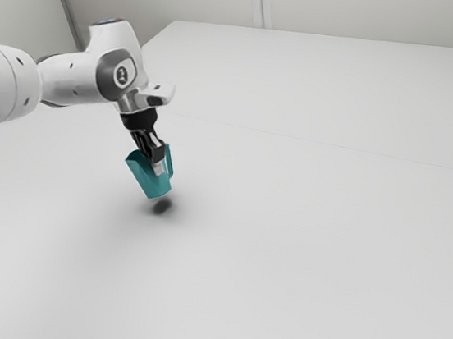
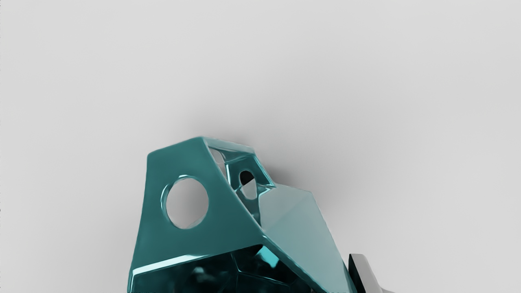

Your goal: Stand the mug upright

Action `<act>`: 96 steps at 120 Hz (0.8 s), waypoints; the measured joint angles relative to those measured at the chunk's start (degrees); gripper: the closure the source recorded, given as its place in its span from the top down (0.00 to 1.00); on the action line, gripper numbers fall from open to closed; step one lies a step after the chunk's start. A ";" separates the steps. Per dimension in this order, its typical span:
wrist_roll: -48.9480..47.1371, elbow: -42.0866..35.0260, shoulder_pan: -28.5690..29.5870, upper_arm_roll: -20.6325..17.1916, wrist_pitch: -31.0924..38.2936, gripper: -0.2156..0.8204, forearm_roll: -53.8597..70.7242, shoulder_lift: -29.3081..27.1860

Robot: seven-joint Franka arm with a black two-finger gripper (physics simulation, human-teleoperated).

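My gripper [image 1: 158, 161] points down at a slant in the exterior view, shut on the teal mug [image 1: 148, 178]. The mug hangs tilted above the table, a small dark shadow below it. In the wrist view the faceted mug [image 2: 228, 211] shows its dark inside and a handle side with a round hole. At the bottom edge is my gripper [image 2: 333, 285], one fingertip [image 2: 364, 272] against the mug's outer wall; the other finger is hidden by the mug.
The white table [image 1: 282, 259] stretches under the mug and toward the exterior view's right. Behind it stands a pale panel [image 1: 327, 91]. A thin dark line crosses the exterior view's lower left corner.
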 joint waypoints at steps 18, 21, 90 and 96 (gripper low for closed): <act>-1.60 0.12 -0.09 -0.05 1.15 0.04 0.80 1.34; -1.83 0.11 -0.10 -0.05 1.34 0.04 0.87 1.52; -5.71 0.38 -0.19 -0.91 3.58 0.09 1.71 3.65; -5.85 0.37 -0.18 -0.98 3.70 0.11 1.60 3.71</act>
